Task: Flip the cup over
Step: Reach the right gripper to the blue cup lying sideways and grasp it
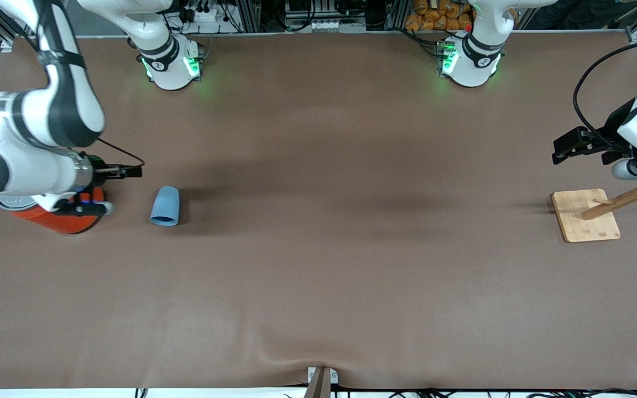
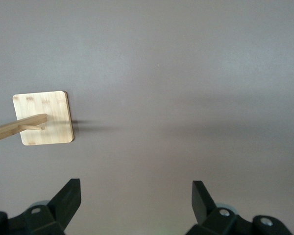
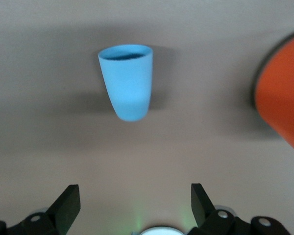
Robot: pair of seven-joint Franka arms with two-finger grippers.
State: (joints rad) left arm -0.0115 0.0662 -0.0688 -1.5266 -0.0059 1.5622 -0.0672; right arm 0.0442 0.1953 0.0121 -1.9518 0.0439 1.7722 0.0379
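Observation:
The light-blue cup (image 1: 165, 206) lies on its side on the brown table, with its wider mouth end toward the front camera. It also shows in the right wrist view (image 3: 127, 83), mouth end away from the fingers. My right gripper (image 1: 130, 172) hangs open and empty over the bare table between the orange can and the cup, touching neither; in its wrist view (image 3: 135, 198) the jaws stand wide apart. My left gripper (image 1: 562, 150) waits open and empty over the table at the left arm's end, beside the wooden stand; it shows in its wrist view (image 2: 136, 196).
A large orange can (image 1: 61, 218) stands beside the cup at the right arm's end, partly under the right arm; it shows in the right wrist view (image 3: 284, 93). A wooden stand (image 1: 585, 215) with a slanted pole (image 1: 625, 200) sits at the left arm's end, also in the left wrist view (image 2: 44, 117).

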